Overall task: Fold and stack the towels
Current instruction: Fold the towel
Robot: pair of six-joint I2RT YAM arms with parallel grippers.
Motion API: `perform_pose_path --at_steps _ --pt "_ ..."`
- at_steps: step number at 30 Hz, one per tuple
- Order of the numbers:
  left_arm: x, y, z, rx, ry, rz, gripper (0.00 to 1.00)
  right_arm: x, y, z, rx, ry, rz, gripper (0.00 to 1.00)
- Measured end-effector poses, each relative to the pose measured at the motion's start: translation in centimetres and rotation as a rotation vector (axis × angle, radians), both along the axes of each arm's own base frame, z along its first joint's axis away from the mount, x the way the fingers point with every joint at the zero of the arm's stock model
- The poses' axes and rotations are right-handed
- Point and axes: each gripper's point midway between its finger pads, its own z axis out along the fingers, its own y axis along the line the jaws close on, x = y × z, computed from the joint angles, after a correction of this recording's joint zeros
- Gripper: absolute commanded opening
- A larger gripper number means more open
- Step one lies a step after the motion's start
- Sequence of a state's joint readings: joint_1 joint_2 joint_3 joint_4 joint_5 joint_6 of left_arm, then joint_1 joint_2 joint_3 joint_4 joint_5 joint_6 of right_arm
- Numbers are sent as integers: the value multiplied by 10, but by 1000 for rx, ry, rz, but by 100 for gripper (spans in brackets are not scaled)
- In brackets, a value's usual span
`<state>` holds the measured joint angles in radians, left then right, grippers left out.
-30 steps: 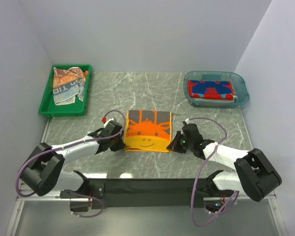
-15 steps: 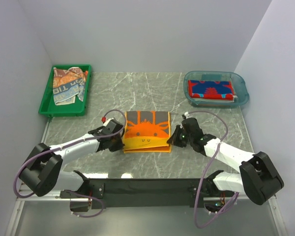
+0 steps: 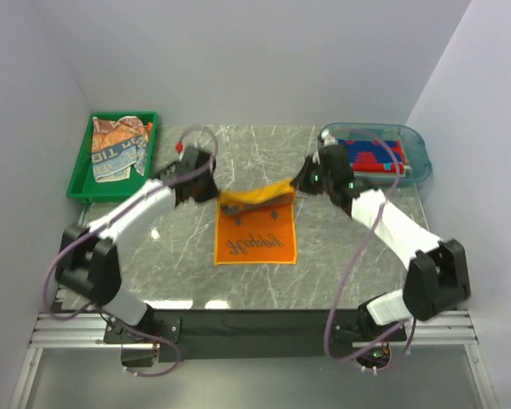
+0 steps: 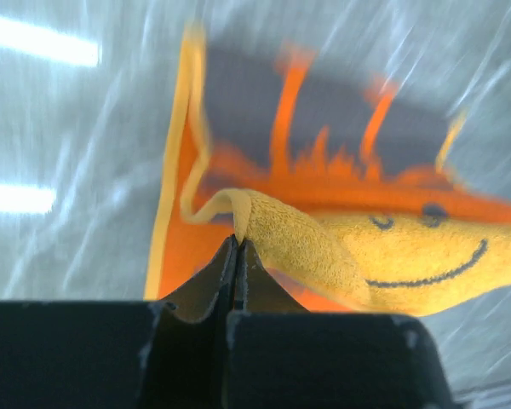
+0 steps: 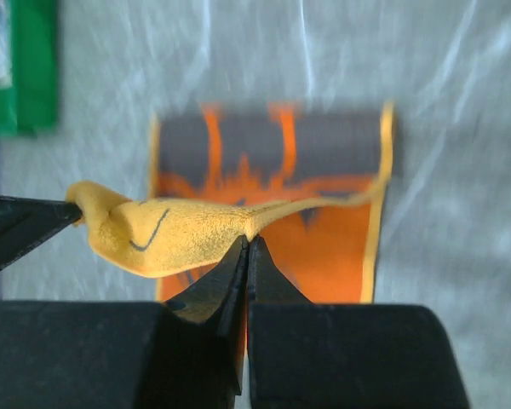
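Observation:
The orange-grey cartoon-face towel [image 3: 255,230] lies mid-table with its upper layer lifted toward the far side. My left gripper [image 3: 220,198] is shut on the towel's left corner [image 4: 238,209]. My right gripper [image 3: 293,189] is shut on the right corner [image 5: 254,228]. The yellow face part [image 5: 179,234] sags between the two grips above the orange layer with dark lettering [image 3: 254,241]. A red towel with blue pattern [image 3: 370,156] lies in the clear blue tub [image 3: 413,170]. Several crumpled towels [image 3: 117,146] lie in the green tray [image 3: 81,183].
The grey marble table [image 3: 358,247] ends at a black front rail [image 3: 255,322]. White walls stand behind and on both sides. The green tray is at the far left, the blue tub at the far right.
Both grippers have carried the towel's near edge up and toward the far side. The face layer has peeled off, baring the orange underside with lettering.

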<state>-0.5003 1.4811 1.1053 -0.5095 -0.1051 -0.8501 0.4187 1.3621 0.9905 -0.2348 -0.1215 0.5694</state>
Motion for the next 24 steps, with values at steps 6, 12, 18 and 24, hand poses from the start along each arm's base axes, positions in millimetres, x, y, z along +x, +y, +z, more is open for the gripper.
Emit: perform_pose_path --at_steps 6,12,18,24 --pt "111 3 67 -58 -141 45 1 87 2 55 -24 -134 -9 0" --pt "168 12 88 -95 -204 50 1 139 3 64 -29 -174 11 0" --pt "176 20 64 -113 -152 40 1 147 2 47 -14 -131 42 0" --pt "125 20 21 -148 -43 5 1 118 7 21 19 -62 97 0"
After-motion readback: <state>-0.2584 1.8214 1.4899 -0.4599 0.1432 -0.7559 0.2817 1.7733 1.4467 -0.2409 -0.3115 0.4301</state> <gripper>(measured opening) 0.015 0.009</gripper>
